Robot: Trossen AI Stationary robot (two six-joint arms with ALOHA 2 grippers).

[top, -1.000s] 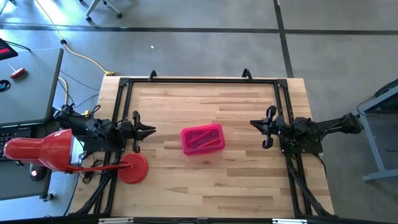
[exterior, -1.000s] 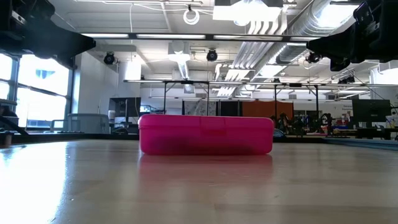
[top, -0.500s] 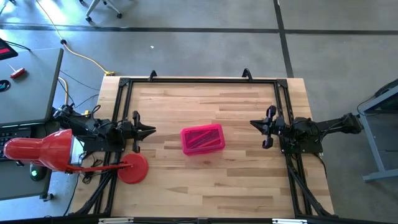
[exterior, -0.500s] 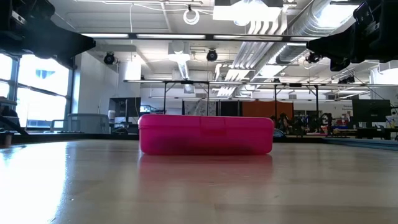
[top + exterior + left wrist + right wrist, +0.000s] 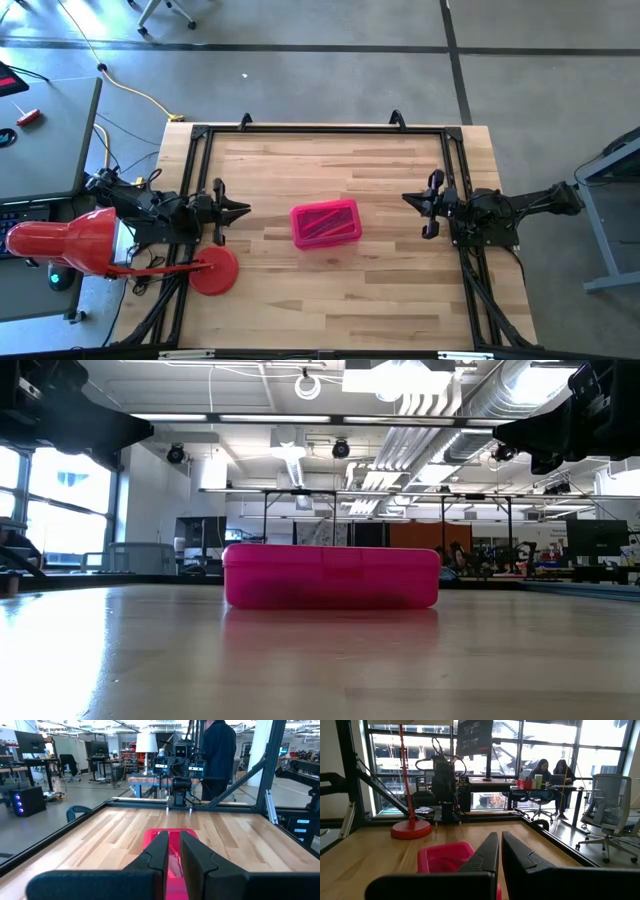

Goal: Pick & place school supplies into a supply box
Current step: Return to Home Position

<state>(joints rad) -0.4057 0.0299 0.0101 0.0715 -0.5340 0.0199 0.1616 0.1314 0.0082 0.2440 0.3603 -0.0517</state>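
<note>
High view: I see the left arm (image 5: 160, 212) and right arm (image 5: 490, 212) at the table (image 5: 400, 290) ends; the low view only clips them at its top corners.
Left fingers (image 5: 159, 851): nearly touching, gripping nothing, well apart from the supply box (image 5: 326, 223).
Supply box: mid-table between the arms, lid down; from above I make out thin dark shapes through it, while the low view gives just its pink side.
Right fingers (image 5: 489, 851): nearly touching, empty, well apart from the box.

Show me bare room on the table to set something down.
The wooden table is bare all round the pink translucent plastic box, out to the left gripper and right gripper. Crowded only near the red round disc, left edge.
</note>
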